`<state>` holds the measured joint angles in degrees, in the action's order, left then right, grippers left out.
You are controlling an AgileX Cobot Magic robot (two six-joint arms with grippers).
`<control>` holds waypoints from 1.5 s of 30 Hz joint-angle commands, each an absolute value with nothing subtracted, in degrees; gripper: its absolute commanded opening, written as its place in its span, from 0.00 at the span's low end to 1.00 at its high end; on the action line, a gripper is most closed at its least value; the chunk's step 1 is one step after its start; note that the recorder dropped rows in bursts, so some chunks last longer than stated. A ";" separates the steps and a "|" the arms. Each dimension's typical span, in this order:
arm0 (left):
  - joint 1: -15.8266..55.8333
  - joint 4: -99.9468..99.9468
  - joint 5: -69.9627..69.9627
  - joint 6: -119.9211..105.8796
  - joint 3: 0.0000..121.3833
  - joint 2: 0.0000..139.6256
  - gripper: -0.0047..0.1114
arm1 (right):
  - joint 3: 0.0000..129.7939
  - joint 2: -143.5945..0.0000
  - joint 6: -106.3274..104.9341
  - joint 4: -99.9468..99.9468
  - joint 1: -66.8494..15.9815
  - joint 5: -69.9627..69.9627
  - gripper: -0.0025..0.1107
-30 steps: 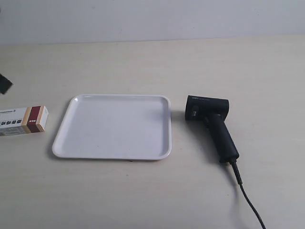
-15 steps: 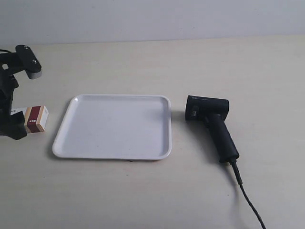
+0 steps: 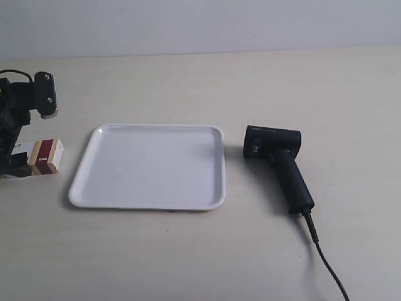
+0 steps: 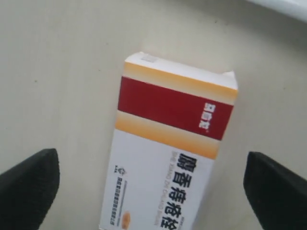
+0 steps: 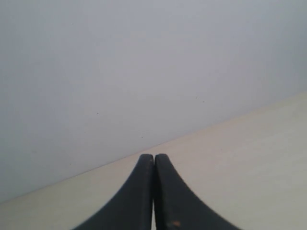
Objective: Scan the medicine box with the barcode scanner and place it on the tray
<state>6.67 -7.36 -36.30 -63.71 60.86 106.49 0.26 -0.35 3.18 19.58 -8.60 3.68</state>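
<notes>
Beside the flat white plastic tray (image 3: 147, 166), the small white cardboard medicine box (image 4: 165, 158) lies on the table. I have my left gripper (image 4: 153, 184) wide around it for grasping. My right gripper (image 5: 154, 191) is closed, holding nothing; the black pistol-shaped barcode scanner (image 3: 279, 166) waits across the tray.

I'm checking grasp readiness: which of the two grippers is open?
The left gripper: its fingers are spread wide either side of the medicine box. The right gripper has its fingers pressed together, holding nothing.
</notes>
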 commanded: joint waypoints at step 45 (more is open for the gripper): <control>24.34 15.69 -43.29 -4.35 79.37 102.63 0.04 | 17.40 -60.40 0.00 19.09 -28.19 0.97 0.08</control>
<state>22.25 15.57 -48.18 -10.24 81.01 102.90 12.46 -50.61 0.78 19.58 -26.19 0.00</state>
